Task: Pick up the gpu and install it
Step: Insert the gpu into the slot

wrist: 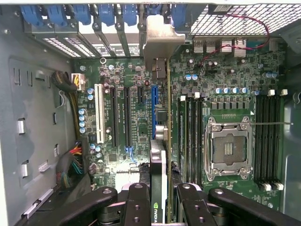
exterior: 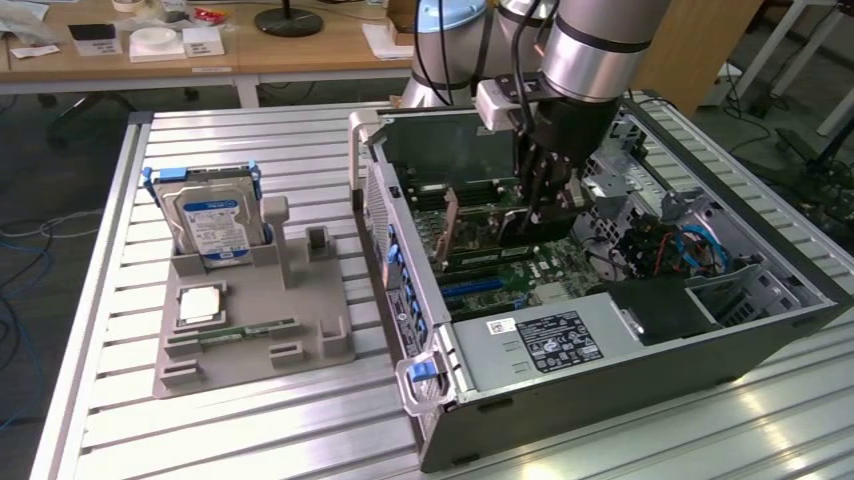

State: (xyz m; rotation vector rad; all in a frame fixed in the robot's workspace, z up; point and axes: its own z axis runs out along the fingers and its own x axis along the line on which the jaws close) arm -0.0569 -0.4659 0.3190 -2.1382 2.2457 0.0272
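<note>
Gripper (exterior: pixel 547 212) is down inside the open computer case (exterior: pixel 694 330), and its fingers (wrist: pixel 138 202) are clenched on the gpu (wrist: pixel 158 165). The card stands on its long edge low over the motherboard (wrist: pixel 127 80), between the expansion slots and the RAM slots.

To do this step well, I think the card must be upright and parallel to the long blue slot (wrist: pixel 154 101), with its contact edge exactly over the chosen slot. The silvery bracket (wrist: pixel 160 40) must meet the free opening in the rear wall at the same time. The push should go straight down and evenly along the card, because a tilt could jam one corner or bend the bracket. Whether the edge already sits in a slot, I cannot tell.

In the exterior view I can judge the height: the arm comes from above, and the card's brownish edge (exterior: pixel 451 215) is deep in the case, near the board. On the exterior view's left, a grey holder (exterior: pixel 254 345) is on the table with a hard drive (exterior: pixel 214 230) standing in it, well apart from the gripper.

In the wrist view I can judge the alignment instead. This camera looks along the card, so the card is a thin line just beside the blue slot, and its bracket reaches the row of blue clips (wrist: pixel 94 14).
</note>
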